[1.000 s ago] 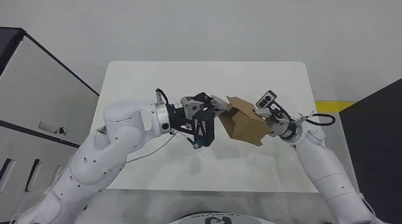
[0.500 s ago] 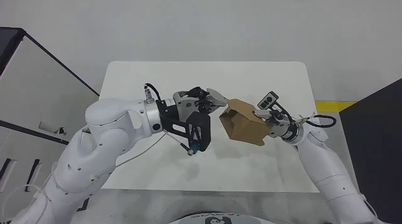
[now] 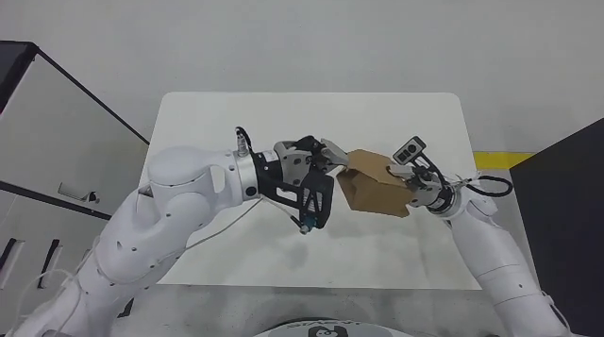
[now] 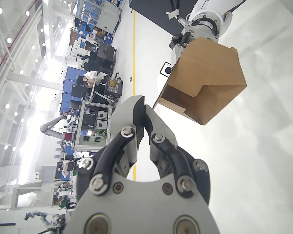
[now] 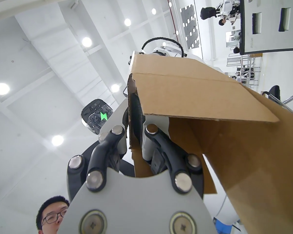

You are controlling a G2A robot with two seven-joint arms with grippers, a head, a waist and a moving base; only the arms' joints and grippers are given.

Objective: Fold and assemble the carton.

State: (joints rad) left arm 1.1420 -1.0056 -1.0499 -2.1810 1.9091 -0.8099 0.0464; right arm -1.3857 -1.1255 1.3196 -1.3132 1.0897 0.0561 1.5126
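Returning to the carton (image 3: pixel 377 184), left end effector (image 4: pixel 144 104), closed and empty, sits just beside its open end. Right end effector (image 5: pixel 132 113) clamps its flap, tabletop (image 3: pixel 236 120) below. Carton now levelled; flap push likely next.

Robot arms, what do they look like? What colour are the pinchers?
The left arm and right arm are smooth, rounded white shells with black cables at the wrists. The left gripper and right gripper have grey metal plates with round screws, black link bars and pale fingers with black ribbed pads.
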